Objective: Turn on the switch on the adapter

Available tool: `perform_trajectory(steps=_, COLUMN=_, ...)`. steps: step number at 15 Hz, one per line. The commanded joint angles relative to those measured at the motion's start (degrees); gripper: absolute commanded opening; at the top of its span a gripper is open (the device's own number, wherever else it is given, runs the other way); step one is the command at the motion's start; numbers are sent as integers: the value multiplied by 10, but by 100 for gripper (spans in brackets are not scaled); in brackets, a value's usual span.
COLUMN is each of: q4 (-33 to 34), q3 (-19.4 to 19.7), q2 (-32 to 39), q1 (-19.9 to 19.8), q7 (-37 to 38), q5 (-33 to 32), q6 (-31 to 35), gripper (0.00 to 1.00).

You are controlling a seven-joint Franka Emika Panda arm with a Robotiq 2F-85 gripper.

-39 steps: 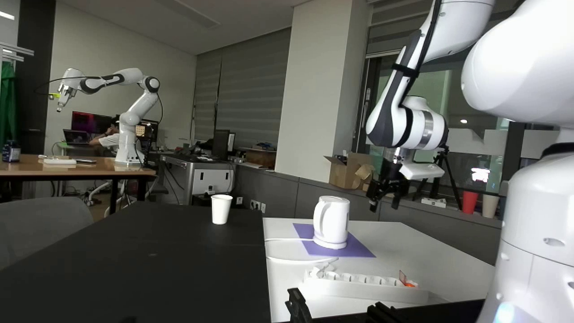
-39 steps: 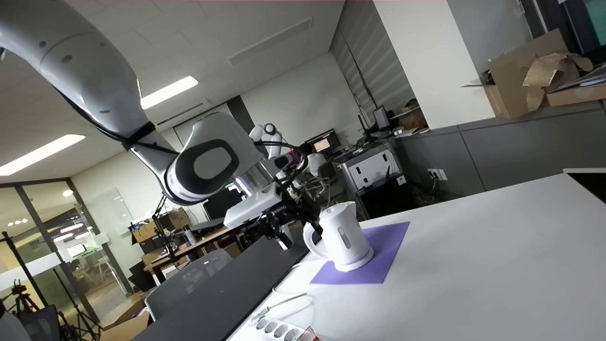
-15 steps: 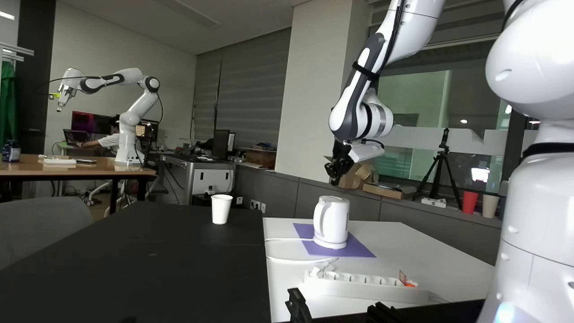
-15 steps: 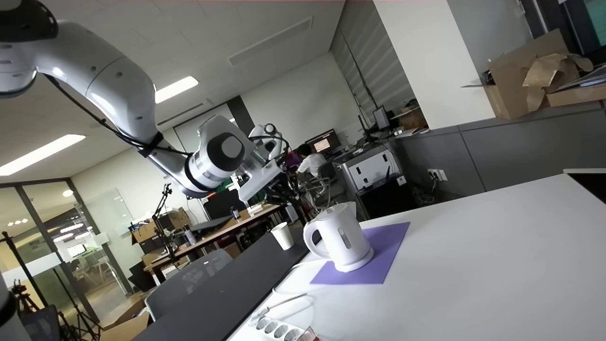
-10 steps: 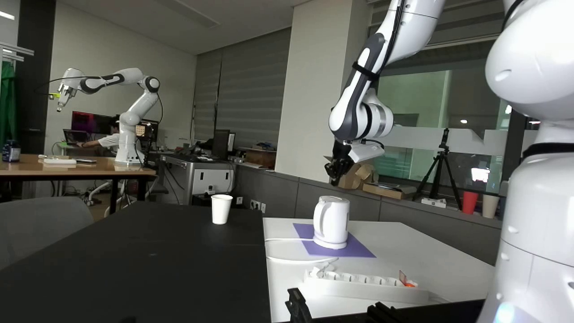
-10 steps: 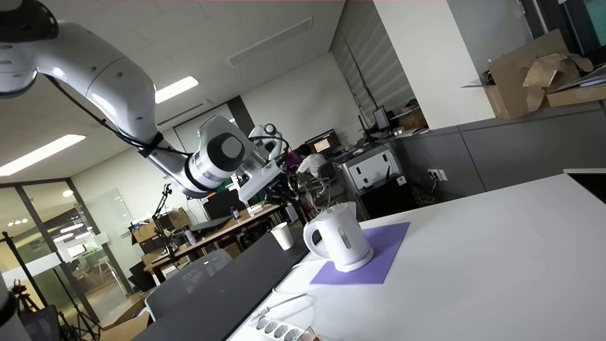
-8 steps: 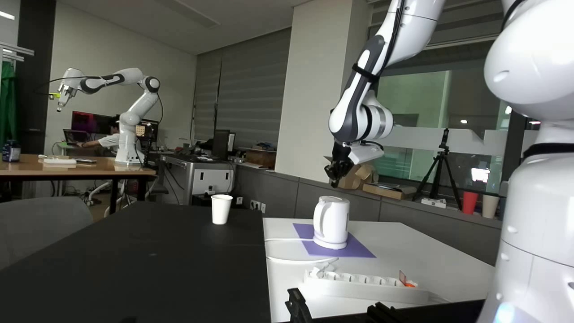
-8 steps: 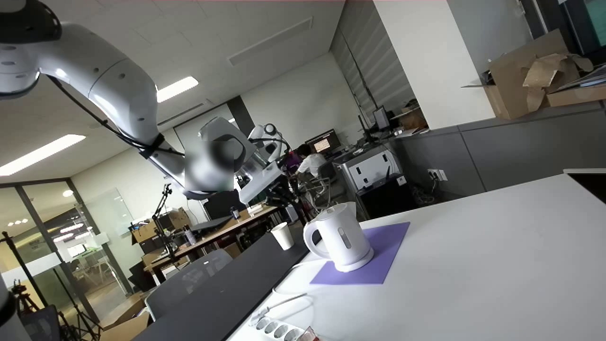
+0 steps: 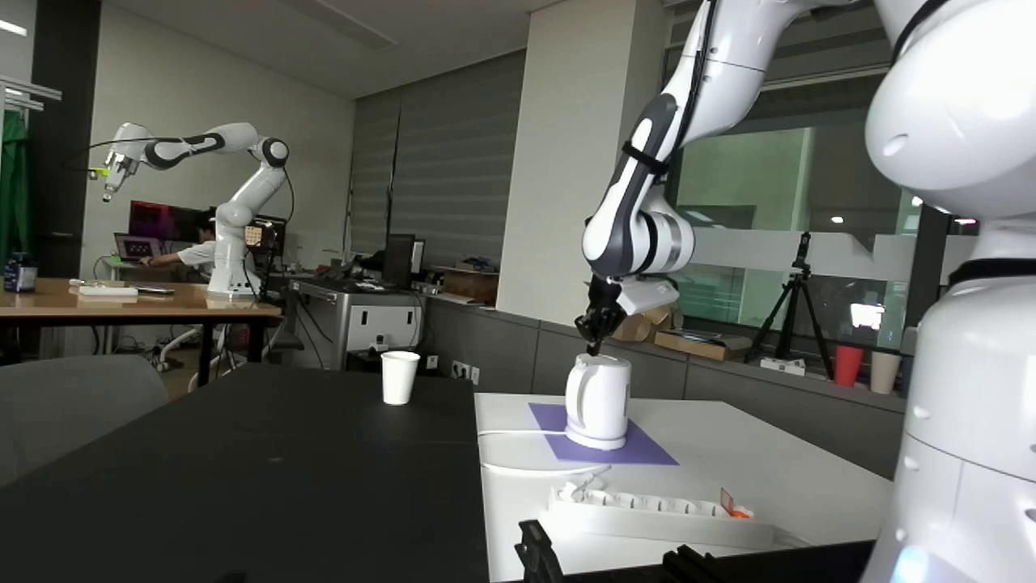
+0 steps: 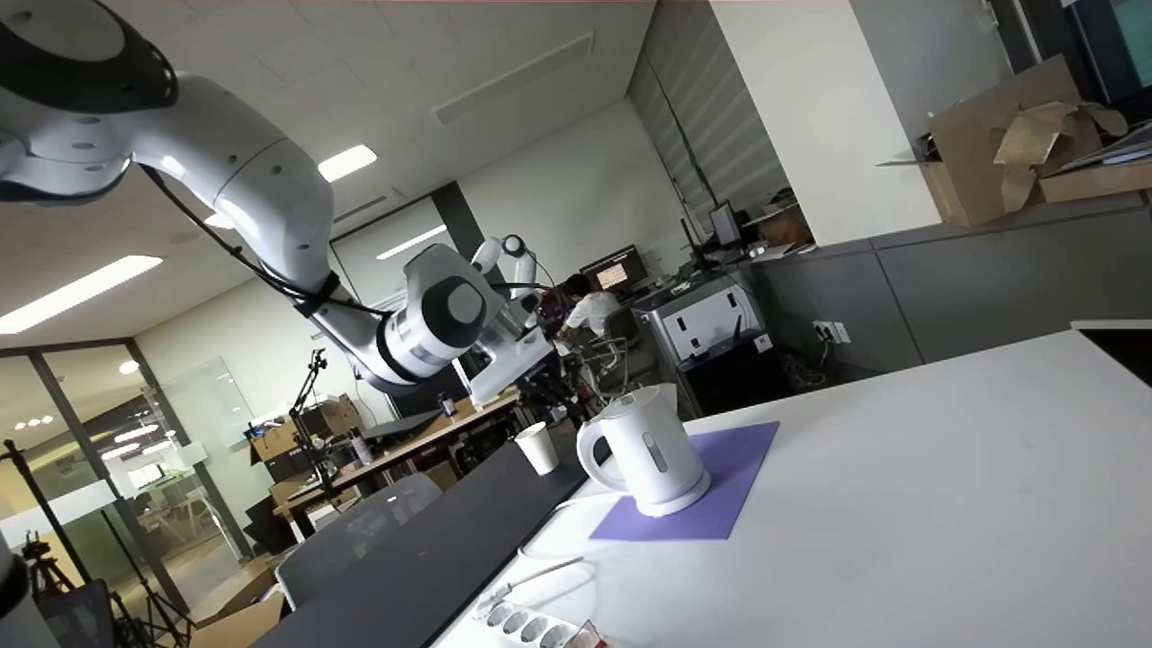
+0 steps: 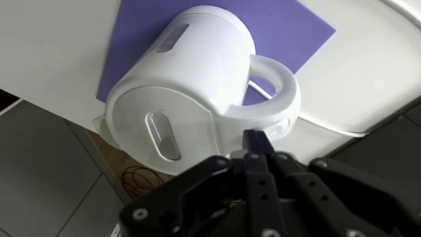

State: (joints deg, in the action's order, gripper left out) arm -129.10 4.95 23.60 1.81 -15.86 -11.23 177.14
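The arm [image 9: 732,93] is of a glossy white, with swelling, rounded joints [image 9: 963,121], and shallow round recesses [image 9: 999,437] are set in it. Dark grey inlays [image 9: 665,109] follow its slimmer part, and a grey cap [image 10: 464,304], rimmed in black, shows on one side. A black cable [image 9: 698,69] goes along the outside and passes under a black strap [image 10: 318,295]. Toward the far end there are a silvery band [image 9: 672,240] and a flat white box [image 10: 511,362]. Low on the column [image 9: 947,453] a light [image 9: 912,564] shines pale blue. The jaws are black, made of narrow bars [image 11: 263,214], and carry silvery screws [image 11: 140,214] (slightly blurred in the wrist view).
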Motion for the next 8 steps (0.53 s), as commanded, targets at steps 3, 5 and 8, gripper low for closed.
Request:
perform_trajectory(steps=3, q4=40, q3=-23, q2=37, q1=-18, q7=8, q5=-6, q6=12, gripper=0)
perform_trajectory(steps=5, q4=47, q3=-25, q2=44, q1=-18, q7=8, q5=-7, q6=12, gripper=0)
perform_trajectory(steps=8, q4=55, q3=-20, q2=54, q1=-14, q7=9, q5=-9, q6=10, gripper=0)
